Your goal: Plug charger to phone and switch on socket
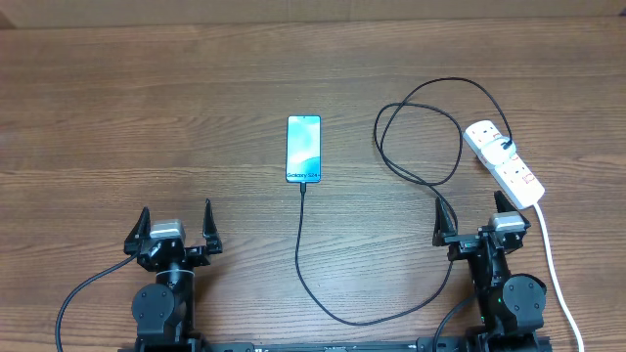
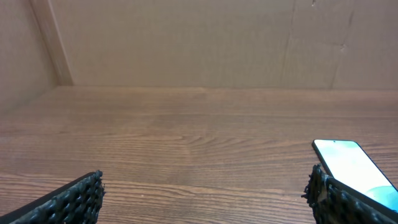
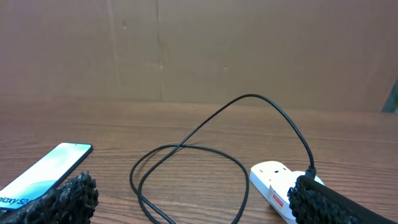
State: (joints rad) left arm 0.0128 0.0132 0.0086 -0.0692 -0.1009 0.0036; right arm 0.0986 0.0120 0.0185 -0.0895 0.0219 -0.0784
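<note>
As far as I can see from above, the phone lies flat and screen-up near the middle of the table, and the charger meets its near short edge, so the plugging-in looks done; the joint is too small to be sure it is seated. From there the black cable sweeps toward the arms, curves right, climbs in a loose loop and ends at a dark plug sitting in the socket, which lies slantwise at the right side of the table. What I judge is left is the switch. The red switches are too small for me to tell on from off.

I count one phone, one black charger cable, one white power strip and one thick white cord trailing from it toward the near edge.

Both arms sit back at the near edge. The left gripper is spread wide and holds nothing, well apart from the phone. The right gripper is likewise spread and empty, near the strip's closer end but not touching it.
</note>
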